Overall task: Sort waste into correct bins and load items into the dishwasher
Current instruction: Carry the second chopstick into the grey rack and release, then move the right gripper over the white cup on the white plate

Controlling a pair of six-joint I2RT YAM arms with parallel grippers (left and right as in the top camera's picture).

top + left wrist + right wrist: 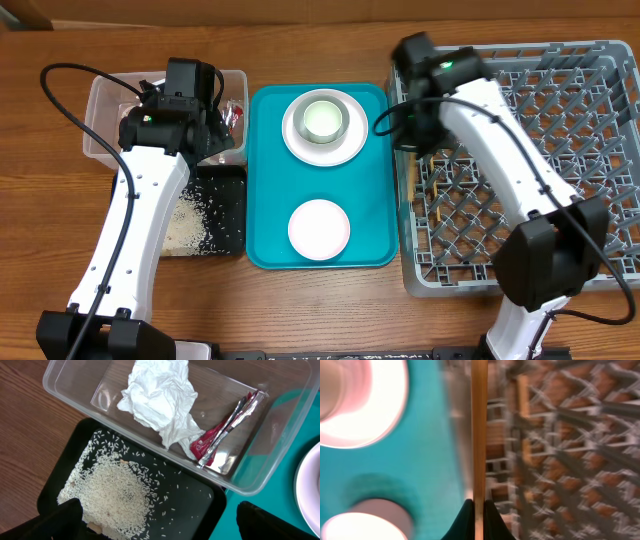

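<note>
Clear tub [280,435] holds tissue [157,397] and red wrapper [212,440], black tray [60,475] holds rice [117,495], left gripper [165,522] spread empty above; we log plate [350,145] and bowl [319,228] on teal tray [265,180], right gripper [475,520] pinching a chopstick [479,425] at the grey rack [560,110]'s left edge.

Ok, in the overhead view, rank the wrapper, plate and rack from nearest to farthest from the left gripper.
1. The wrapper, in the clear tub, right beside the left gripper.
2. The plate, on the teal tray, further to the right.
3. The rack, at the table's right side, beyond the tray.
</note>
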